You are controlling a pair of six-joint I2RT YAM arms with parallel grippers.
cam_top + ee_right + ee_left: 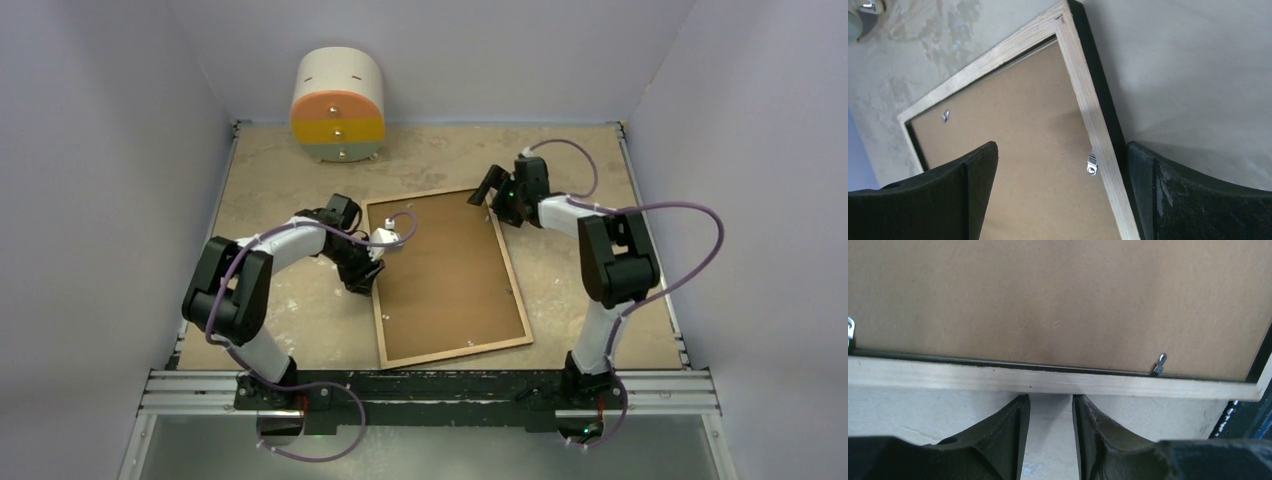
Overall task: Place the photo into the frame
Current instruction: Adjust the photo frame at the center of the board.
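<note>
From above, the frame point(455, 352) is seen lying back-up in the middle of the table point(290, 330), its pale wooden rim uppermost and the brown backing board point(445, 270) set inside it. The photo is not seen in any view, and it cannot be told whether it lies under the board. The left gripper point(372, 270) is placed at the frame's left edge and the right gripper point(493, 200) at its far right corner; a round drawer unit point(337, 105) is left well apart at the far side. In the left wrist view, the left gripper point(1050, 410) is shown with its fingers point(1008, 435) parted by a narrow gap, nothing held, just short of the frame's rail point(1048, 382); beyond the rail the board point(1058, 300) and a small metal tab point(1159, 365) are seen. In the right wrist view, the right gripper point(1063, 195) is spread wide, the frame's rail point(1085, 100) and a tab point(1091, 164) lying between its fingers point(1168, 195), with the board point(1023, 125) below. Trouble is judged likeliest at the tabs: if a fingertip is slipped off one, the board could be scraped or the frame shoved across the table. If the corner is lifted unevenly, the glass and board could be shifted or dropped out.
</note>
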